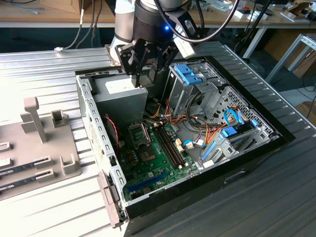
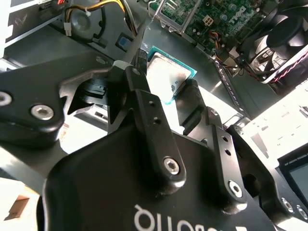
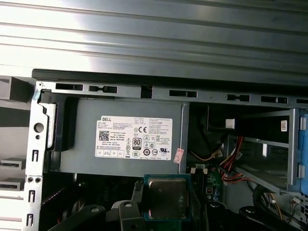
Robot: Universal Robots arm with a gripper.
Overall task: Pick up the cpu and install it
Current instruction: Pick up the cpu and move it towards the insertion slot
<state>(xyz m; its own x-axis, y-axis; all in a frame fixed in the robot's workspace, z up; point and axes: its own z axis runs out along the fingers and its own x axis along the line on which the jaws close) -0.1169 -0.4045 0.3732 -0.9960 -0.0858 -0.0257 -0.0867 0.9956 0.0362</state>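
Observation:
In both wrist views the cpu (image 2: 166, 77) (image 3: 167, 195), a small flat square chip with a silvery top and a thin green rim, is pinched between the black fingers (image 2: 144, 101) of my gripper (image 2: 166, 84) (image 3: 167, 207). The gripper is shut on it. In the exterior view my gripper (image 1: 144, 74) hangs over the open computer case (image 1: 89, 106), above the grey power-supply box (image 1: 121, 96) (image 3: 86, 125). The empty processor socket (image 1: 139, 134) on the green motherboard (image 1: 148, 165) lies below, nearer the case's front.
A metal drive cage with blue clips (image 1: 190, 74) stands to the exterior view's right of the gripper. Orange and red cables (image 1: 197, 131) cross the case, and long memory slots (image 1: 170, 145) run beside the socket. A grey fixture (image 1: 44, 143) sits outside on the ribbed table.

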